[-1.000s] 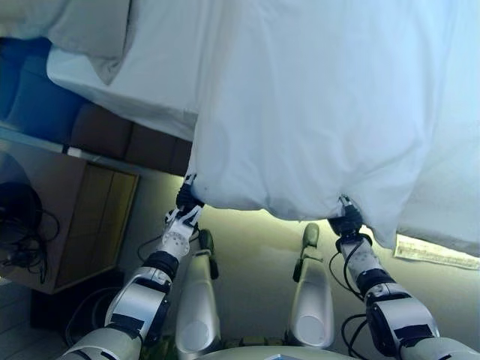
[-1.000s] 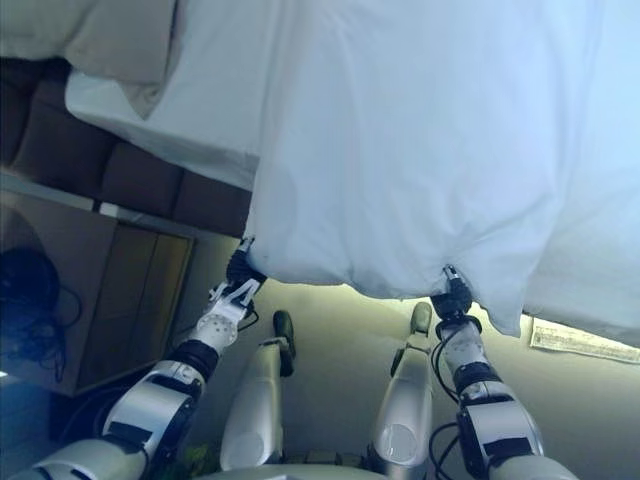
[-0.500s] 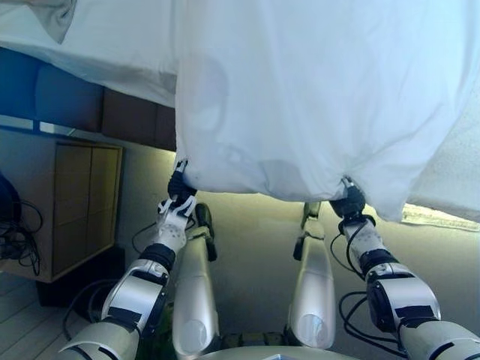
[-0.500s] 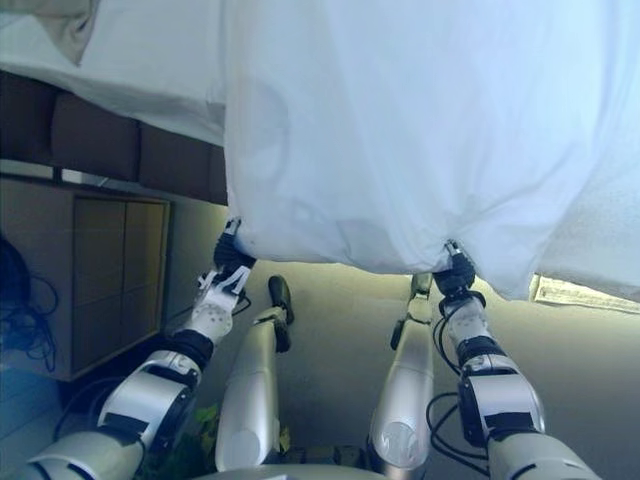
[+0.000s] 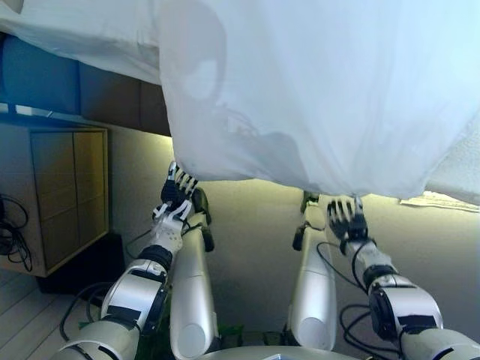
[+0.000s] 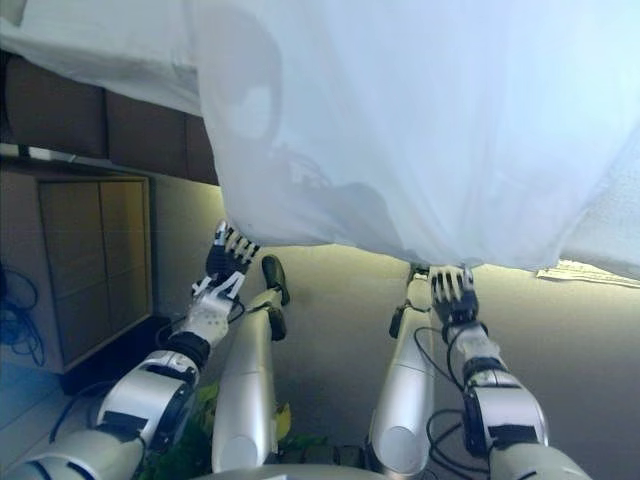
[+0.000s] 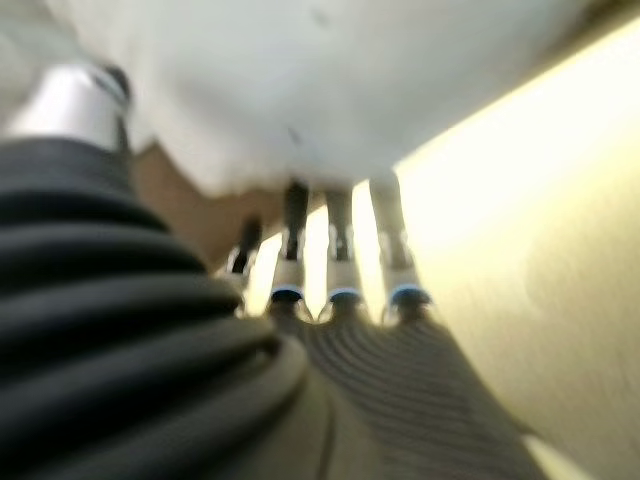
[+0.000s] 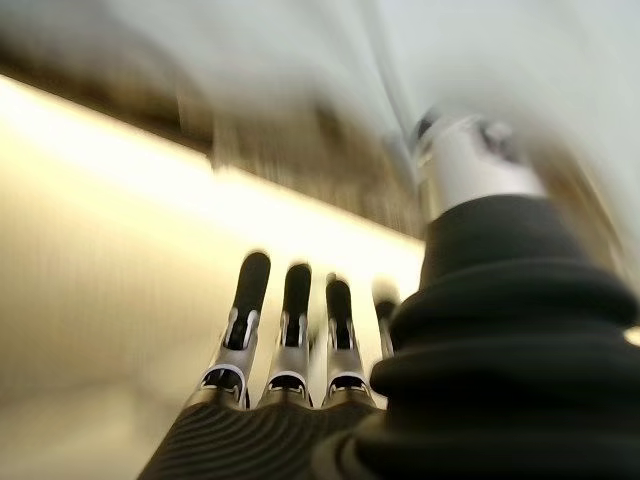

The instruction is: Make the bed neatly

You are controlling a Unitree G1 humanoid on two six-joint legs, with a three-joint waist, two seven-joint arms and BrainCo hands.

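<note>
Both hands, left hand point(image 5: 174, 201) and right hand point(image 5: 346, 220), hang just below the white duvet point(image 5: 315, 97) edge, fingers straight, grasping nothing.

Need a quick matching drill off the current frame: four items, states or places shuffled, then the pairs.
Column 1:
1. left robot hand
2. right robot hand
3. white duvet
4. wooden cabinet

Column 2:
A. hangs over the bed's edge, held by nothing
B. stands on the floor on the robot's left, beside the bed
C. open, under the duvet's hem near its left corner
D. open, below the hem toward the robot's right

Pairs: 1-C, 2-D, 3-A, 4-B
</note>
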